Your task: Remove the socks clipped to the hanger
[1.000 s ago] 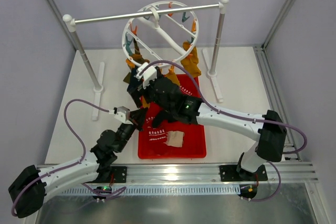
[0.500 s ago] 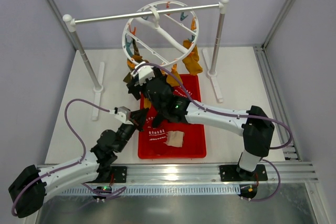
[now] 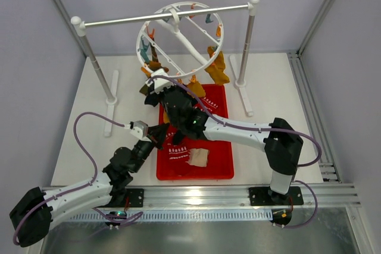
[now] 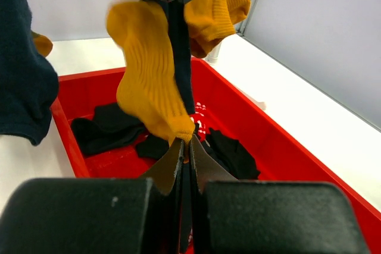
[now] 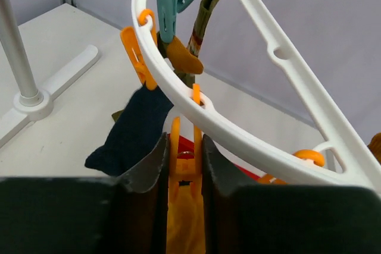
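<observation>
Your right wrist view shows the right end effector (image 5: 181,168) squeezed onto an orange clip (image 5: 183,176) under the rim of the hanger (image 5: 321,102), with a navy sock (image 5: 134,132) hanging just to its left. Only your left wrist view shows the left end effector (image 4: 186,150) closed on the cuff of the mustard sock (image 4: 149,75), which hangs directly above it over the red tray (image 4: 280,135). From overhead, the arms hide both grips.
</observation>
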